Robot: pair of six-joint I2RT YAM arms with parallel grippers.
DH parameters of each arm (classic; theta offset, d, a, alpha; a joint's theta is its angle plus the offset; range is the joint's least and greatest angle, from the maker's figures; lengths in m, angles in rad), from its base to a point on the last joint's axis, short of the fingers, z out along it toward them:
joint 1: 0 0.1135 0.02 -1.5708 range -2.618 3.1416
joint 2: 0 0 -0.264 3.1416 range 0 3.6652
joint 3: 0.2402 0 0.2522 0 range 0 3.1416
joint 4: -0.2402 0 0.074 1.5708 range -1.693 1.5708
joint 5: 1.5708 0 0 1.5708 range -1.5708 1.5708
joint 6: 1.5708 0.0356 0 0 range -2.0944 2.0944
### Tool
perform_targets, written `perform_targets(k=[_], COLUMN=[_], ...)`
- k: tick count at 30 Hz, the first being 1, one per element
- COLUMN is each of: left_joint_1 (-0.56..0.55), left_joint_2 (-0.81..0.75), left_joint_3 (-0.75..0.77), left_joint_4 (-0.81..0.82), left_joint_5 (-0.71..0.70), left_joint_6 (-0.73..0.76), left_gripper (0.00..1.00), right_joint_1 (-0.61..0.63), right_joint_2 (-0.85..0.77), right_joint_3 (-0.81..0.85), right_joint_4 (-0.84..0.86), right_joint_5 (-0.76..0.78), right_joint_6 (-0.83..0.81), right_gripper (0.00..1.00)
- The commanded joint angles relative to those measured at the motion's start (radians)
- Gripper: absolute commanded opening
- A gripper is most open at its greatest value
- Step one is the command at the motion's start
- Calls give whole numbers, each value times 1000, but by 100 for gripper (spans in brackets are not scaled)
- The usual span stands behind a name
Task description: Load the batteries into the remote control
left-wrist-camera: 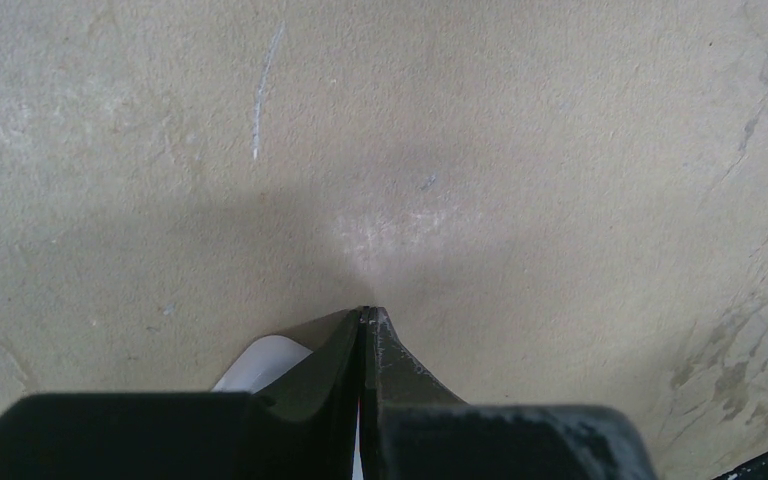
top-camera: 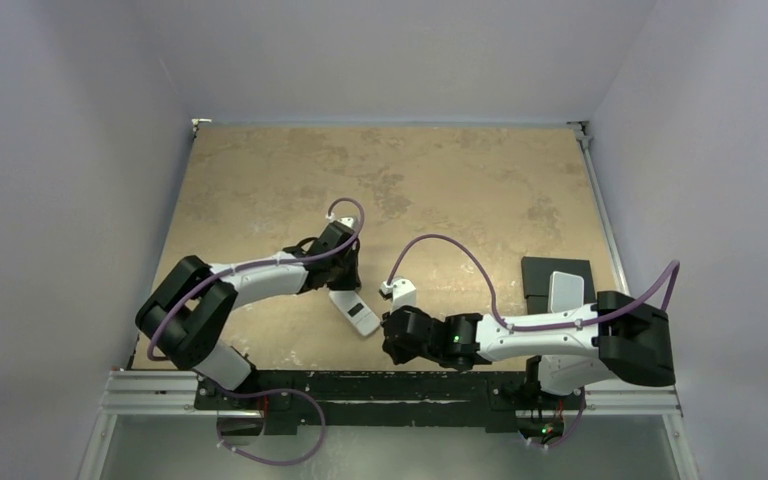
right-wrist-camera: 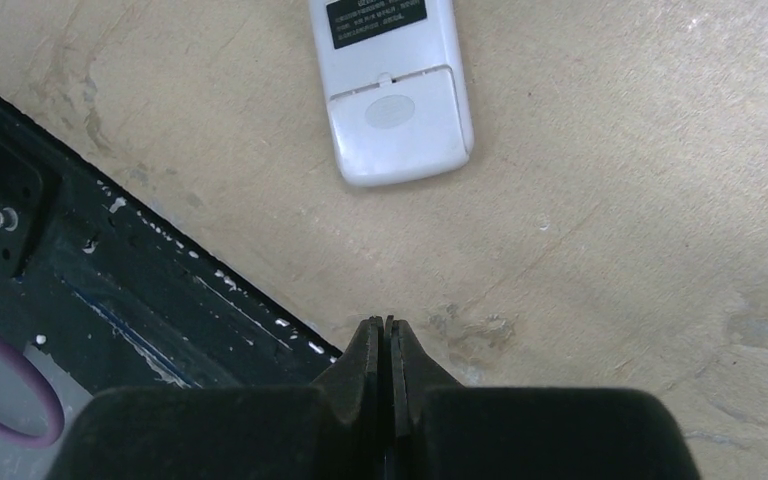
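Left pincer [left-wrist-camera: 368,313] and right pincer [right-wrist-camera: 388,322]: both pressed together, nothing held.
Remote control [right-wrist-camera: 392,90] lies back-up on the table [top-camera: 440,170] between the arms, near the front edge; battery cover [right-wrist-camera: 397,125] seems on. Light, stiff, slick plastic: grip across the long edges. Batteries not in view.

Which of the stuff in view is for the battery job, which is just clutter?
Job: remote control, white back up, cover on; left gripper, right gripper, both shut. No batteries visible.
Lying about: pale grey block on black pad.
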Motion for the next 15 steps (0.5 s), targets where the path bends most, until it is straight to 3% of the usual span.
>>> perform_targets(k=[1, 7, 15], left_joint_1=[10, 9, 12], left_joint_2=[-35, -74, -105], left_joint_3=[-36, -62, -93], left_joint_4=[-49, -64, -74], left_joint_5=[-39, -54, -68], left_joint_6=[-1, -6, -6], left_gripper=[0, 0, 0], right_joint_1=[6, 5, 5], right_joint_2=[12, 3, -11], right_joint_3=[0, 11, 38], right_joint_4=[-1, -59, -113], right_joint_5=[32, 79, 122], right_joint_6=[40, 95, 140], right_gripper=[0, 0, 9])
